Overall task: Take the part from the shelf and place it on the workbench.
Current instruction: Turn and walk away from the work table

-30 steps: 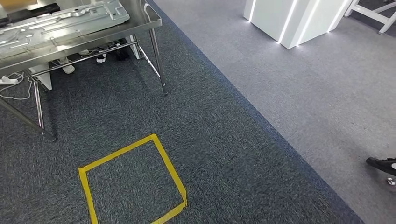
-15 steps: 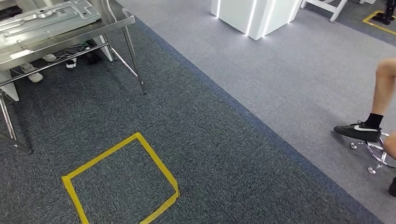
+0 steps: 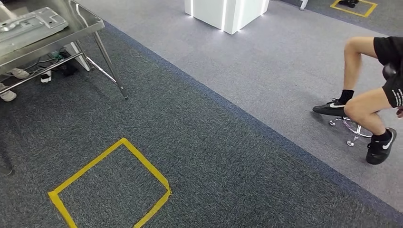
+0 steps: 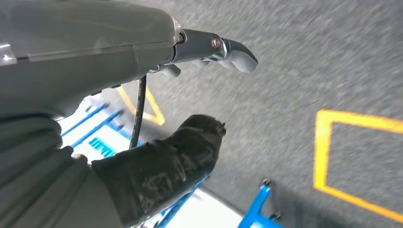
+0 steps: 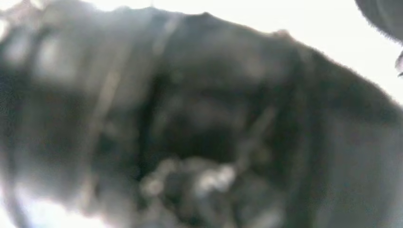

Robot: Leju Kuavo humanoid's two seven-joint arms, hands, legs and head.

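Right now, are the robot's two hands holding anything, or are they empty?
Left hand: holds nothing, with its thumb and dark fingers apart, hanging over grey carpet.
Right hand: cannot be told; its wrist view is a dark blur.

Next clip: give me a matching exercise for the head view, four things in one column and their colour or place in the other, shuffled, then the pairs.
Things:
1. tape square
2. metal table
3. seated person
4. white pillar

Descriptions:
A. right edge of the picture, on the light grey carpet
B. yellow, on the dark carpet
C. top left corner, with a grey metal part lying on it
D. top middle, with lit strips down its edges

Pairs: 1-B, 2-C, 3-A, 4-D
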